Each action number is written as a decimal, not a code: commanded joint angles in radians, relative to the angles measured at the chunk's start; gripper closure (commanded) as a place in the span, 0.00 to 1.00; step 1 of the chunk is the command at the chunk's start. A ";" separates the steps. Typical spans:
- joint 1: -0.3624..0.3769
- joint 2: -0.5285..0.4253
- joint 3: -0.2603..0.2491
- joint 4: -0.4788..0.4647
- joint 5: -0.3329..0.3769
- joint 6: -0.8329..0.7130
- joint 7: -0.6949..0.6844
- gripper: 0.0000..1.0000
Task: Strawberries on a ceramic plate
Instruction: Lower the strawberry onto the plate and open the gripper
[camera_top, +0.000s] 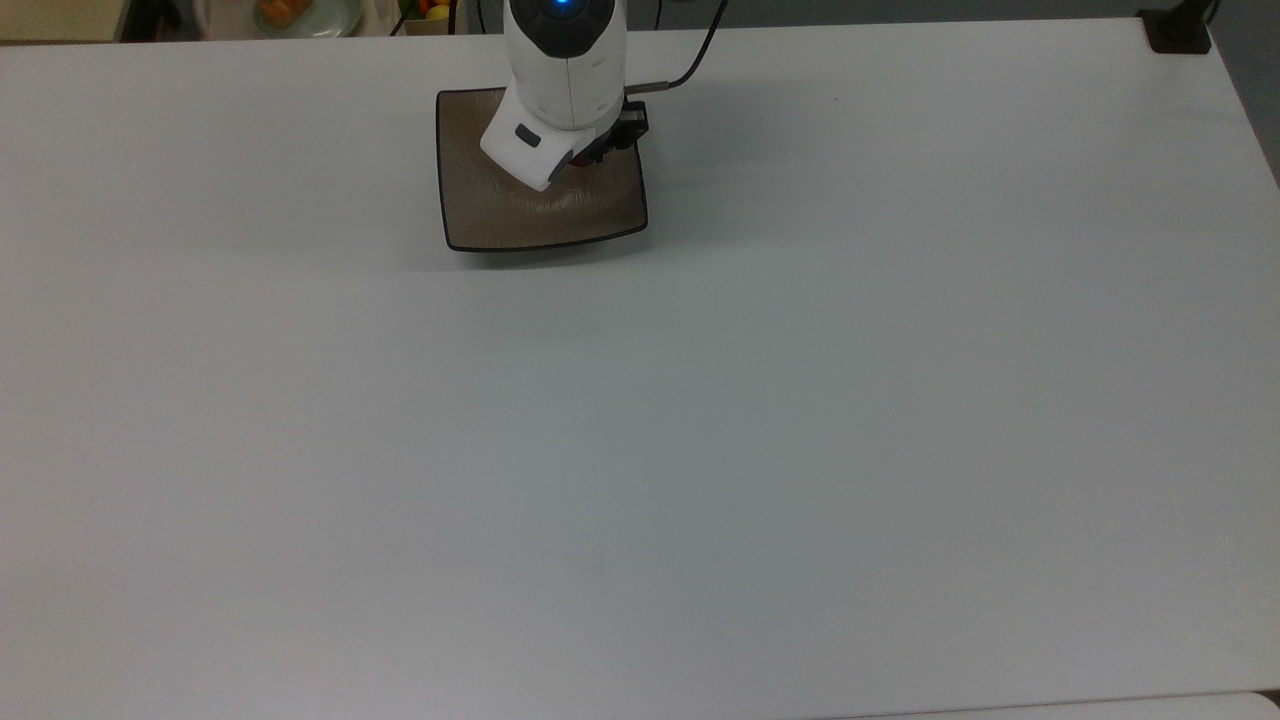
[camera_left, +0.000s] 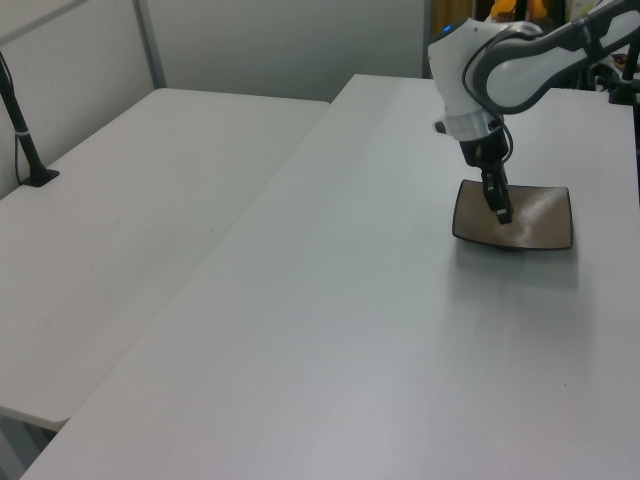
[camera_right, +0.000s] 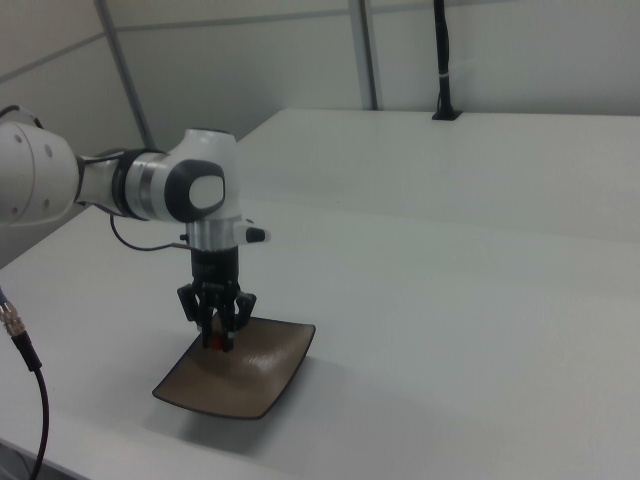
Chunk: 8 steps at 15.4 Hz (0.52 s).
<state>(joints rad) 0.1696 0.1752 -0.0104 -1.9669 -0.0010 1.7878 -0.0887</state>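
- Placing step under way: hand (camera_right: 219, 340) low over the plate (camera_right: 262, 385), closed on the strawberry (camera_right: 216, 343), a spot of red between the fingertips in the right view.
- Seen from the left view, hand (camera_left: 502, 213) tipped slightly, tips down over the dished middle of the plate (camera_left: 540, 220), towards the left view's left half.
- From the top view, white wrist covering the fruit; plate (camera_top: 500, 215) brown and streaked around it, dark rim visible on three sides.
- Hard to say whether the strawberry is touching the glaze or still above it.
- Next move, by the look of it: a little more down if needed, then fingers apart to release, then straight up.
- Release best kept low, since a small rounded fruit could roll on a dished plate; upturned corners and raised edges ought to catch it.
- Drop point well inside the rim in all three views, so no real danger of landing on the pale surface (camera_top: 760, 420).
- Room to move: plenty. Wide bare stretch of surface towards the top view's bottom and right.
- Plate near the surface edge at the top view's top, so retreat upward rather than sideways seems the safer exit.
- Black post base (camera_top: 1178, 32) at the top view's top right corner, well apart from the action.
- Second pale table (camera_left: 120, 240) on the left view's left, also well apart.
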 joint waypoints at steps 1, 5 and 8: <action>-0.016 -0.028 -0.006 -0.105 0.004 0.125 -0.066 0.76; -0.024 -0.028 -0.013 -0.125 0.003 0.165 -0.077 0.76; -0.025 -0.031 -0.040 -0.121 0.004 0.160 -0.095 0.64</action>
<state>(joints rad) 0.1427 0.1751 -0.0264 -2.0595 -0.0012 1.9250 -0.1473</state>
